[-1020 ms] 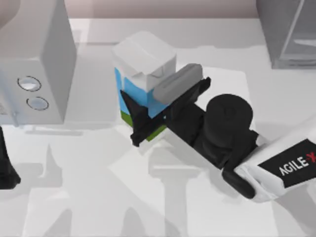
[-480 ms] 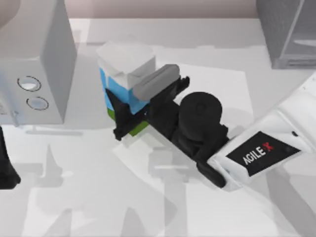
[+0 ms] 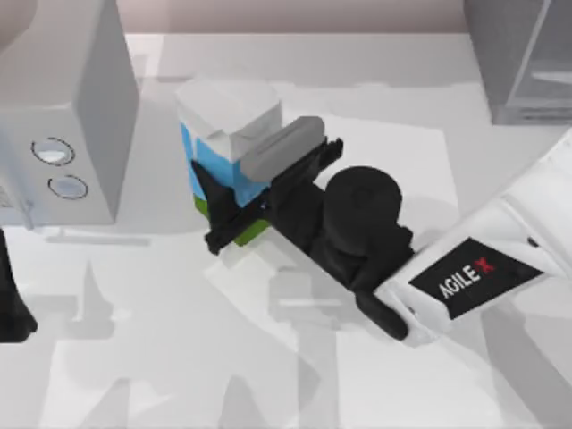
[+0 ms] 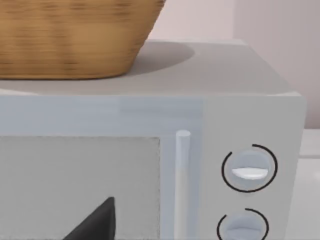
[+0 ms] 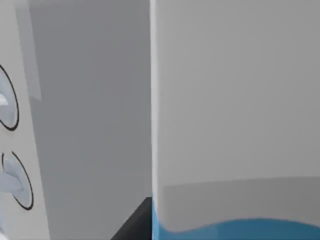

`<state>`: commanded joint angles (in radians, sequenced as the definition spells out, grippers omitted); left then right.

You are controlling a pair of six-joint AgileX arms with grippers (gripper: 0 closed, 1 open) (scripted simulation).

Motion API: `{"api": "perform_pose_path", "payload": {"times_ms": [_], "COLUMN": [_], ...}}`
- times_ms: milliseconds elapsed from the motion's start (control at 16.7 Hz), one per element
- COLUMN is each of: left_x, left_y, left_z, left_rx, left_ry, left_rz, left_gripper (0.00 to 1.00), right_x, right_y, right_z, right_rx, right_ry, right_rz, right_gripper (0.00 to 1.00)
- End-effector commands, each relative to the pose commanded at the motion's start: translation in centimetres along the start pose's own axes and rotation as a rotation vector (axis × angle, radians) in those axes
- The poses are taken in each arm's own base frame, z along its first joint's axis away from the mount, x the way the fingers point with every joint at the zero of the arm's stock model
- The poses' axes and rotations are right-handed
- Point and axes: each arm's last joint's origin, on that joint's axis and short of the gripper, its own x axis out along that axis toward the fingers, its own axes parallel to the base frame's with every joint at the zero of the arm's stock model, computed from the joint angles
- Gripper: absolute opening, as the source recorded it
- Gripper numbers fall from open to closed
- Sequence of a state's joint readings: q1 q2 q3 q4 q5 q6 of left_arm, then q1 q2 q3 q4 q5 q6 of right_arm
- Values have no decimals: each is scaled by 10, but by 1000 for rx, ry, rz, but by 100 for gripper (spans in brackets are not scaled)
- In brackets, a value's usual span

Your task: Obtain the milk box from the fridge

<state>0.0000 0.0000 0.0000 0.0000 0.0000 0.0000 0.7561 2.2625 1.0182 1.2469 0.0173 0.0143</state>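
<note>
Milk box [image 3: 227, 134] stands upright on the table [image 3: 179, 340], left of centre in the top view, clamped by our right gripper [image 3: 234, 192]. Its two dark fingers [image 3: 214, 183] are drawn in against the blue sides of the carton, one on the near side and one under the grey pad [image 3: 281, 149] on the far side, so the grip sits about at the carton's middle height. A green patch shows low down beside the lower finger. Our right arm [image 3: 474, 277] reaches in from the right side of the table, slanting toward the carton.

From the right wrist, we see the carton's pale upper wall [image 5: 235, 100] very close, with the blue band at its base, and the lighter grey box [image 5: 75, 115] with its dials just beyond.

That lighter grey box with two round dials [image 3: 63, 116] stands near the carton at the table's left; a wicker basket [image 4: 75, 35] rests on top of it. Our left gripper [image 3: 11, 308] is parked at the left edge; we cannot tell how its fingers stand. Well apart, at the far right corner, sits the fridge [image 3: 523, 54].
</note>
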Motion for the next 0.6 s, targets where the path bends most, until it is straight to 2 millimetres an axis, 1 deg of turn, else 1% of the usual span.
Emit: {"api": "perform_pose_path", "payload": {"times_ms": [360,420,600], "left_x": [0,0,0], "left_y": [0,0,0], "left_z": [0,0,0], "left_rx": [0,0,0], "left_ry": [0,0,0], "left_rz": [0,0,0], "left_gripper": [100,100,100], "right_x": [0,0,0], "right_y": [0,0,0], "right_z": [0,0,0], "right_rx": [0,0,0], "right_ry": [0,0,0], "right_rz": [0,0,0], "right_gripper": [98,100,100]}}
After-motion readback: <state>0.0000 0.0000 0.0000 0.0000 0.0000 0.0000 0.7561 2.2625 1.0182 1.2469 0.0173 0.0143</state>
